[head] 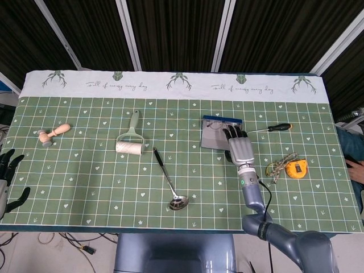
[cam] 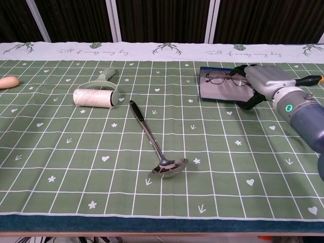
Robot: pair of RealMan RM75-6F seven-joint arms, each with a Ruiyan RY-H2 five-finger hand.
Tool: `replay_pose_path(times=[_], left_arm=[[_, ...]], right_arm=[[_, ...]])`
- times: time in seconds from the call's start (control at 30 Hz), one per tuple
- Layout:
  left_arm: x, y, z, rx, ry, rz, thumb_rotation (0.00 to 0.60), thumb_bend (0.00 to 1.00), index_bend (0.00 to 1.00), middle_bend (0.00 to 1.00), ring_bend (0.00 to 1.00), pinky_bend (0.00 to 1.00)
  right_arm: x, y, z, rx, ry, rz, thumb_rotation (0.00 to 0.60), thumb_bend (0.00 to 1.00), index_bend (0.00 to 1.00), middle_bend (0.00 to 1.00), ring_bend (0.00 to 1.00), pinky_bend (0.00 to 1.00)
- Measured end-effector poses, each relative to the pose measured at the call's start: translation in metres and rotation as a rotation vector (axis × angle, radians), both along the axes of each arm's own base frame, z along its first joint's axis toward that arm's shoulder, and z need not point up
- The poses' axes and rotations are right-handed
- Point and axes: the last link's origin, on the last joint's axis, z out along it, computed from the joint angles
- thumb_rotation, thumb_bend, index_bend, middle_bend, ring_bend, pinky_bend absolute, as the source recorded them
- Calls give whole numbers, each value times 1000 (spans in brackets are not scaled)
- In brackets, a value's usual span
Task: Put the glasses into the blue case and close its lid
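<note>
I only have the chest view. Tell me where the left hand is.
Observer: The left hand sits at the table's near left edge, fingers apart, holding nothing, far from the blue case.
Operator: Report what lies beyond the right hand, past my frame.
Observer: A yellow tape measure lies on the cloth further right than the right hand, with a tangle of cord beside it.
Operator: Identify the tan thing cut off at my left edge.
Observer: It is a small wooden handled tool, lying flat near the left end of the table.
</note>
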Motion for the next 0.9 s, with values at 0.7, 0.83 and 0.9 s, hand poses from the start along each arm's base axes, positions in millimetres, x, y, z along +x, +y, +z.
replay_pose_path(times=[0.7,0.83,0.9], left_arm=[[1,1,1,-1,-1,8,600,317,136,0,0,0],[1,1,1,0,-1,9,600,316,139,0,0,0],[1,1,1,0,-1,10,600,316,140,0,0,0]], right_arm=[[14,-36,10,-107,22,23,600,435,275,161,140,222],[16,-41,8,-104,30,21,600,436,332,161,140,222],[16,-42,6,-96,35,18,600,436,351,161,140,223]])
